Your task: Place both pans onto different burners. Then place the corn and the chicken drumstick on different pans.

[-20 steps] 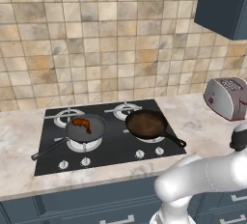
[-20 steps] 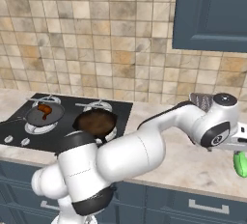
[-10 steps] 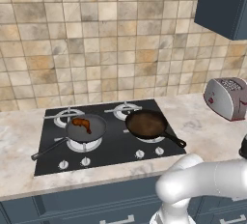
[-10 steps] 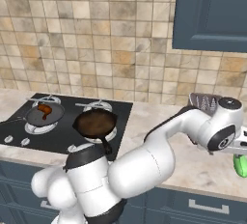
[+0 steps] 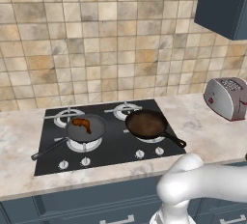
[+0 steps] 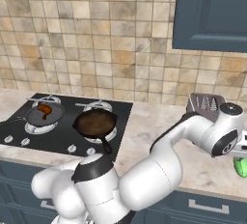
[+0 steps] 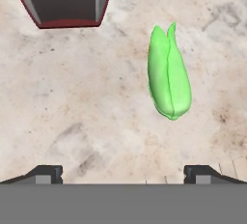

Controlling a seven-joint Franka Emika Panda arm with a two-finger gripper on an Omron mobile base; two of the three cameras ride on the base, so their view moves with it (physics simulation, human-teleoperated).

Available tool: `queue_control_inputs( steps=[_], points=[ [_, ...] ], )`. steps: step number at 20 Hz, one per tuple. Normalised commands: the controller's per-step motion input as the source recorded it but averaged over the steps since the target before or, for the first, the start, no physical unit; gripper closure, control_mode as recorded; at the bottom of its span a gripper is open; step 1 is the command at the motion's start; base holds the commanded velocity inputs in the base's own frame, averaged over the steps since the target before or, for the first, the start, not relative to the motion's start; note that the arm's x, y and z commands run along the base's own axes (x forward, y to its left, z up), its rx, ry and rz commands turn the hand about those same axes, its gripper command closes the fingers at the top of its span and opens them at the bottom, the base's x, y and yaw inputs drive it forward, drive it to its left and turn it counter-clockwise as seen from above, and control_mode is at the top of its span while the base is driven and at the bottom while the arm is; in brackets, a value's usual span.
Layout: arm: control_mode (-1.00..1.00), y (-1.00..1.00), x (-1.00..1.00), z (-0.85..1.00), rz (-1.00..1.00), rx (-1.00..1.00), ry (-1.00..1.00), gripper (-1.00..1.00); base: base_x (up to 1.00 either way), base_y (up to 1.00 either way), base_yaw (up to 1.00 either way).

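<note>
The gripper (image 7: 123,172) hung over the counter (image 7: 72,107) with its jaws spread as wide as they go and nothing between them, both dark tips poking up at the bottom of the hand view. The corn (image 7: 168,72) lay flat on the marble, off to one side of the gap between the tips rather than centred in it, and close to the toaster (image 7: 62,0); in the right base view it sat at the counter's far right, well apart from the cooktop (image 6: 58,131). The risk, as I judged it: a straight descent from there would put one finger on the corn rather than beside it, knocking or rolling it away, perhaps towards the counter's edge. The husk is smooth and tapers, so a pinch near either pointed end could squirt it out. A long carry back to the pan also gave time for a weak grip to slip. Now the count. Two pans, both on burners: the grey pan (image 5: 86,127) with one drumstick (image 5: 82,123) in it, and the brown pan (image 5: 146,123) beside it, bare. One corn, one drumstick, one toaster. I could make out four burners, two covered by pans, the rear two (image 5: 124,107) free.
</note>
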Motion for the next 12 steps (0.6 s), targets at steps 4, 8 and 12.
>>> queue_control_inputs(
  steps=[4,8,12],
  points=[
    [-1.0,-0.16,0.16,-0.21,0.0,0.0,0.0,-1.0,0.0,0.0,0.0],
    [-1.0,-0.21,0.13,-0.15,0.0,0.0,0.0,-1.0,0.0,0.0,0.0],
    [-1.0,-0.29,0.26,-0.09,0.0,0.01,0.0,-1.0,0.0,0.0,0.0]
  ],
)
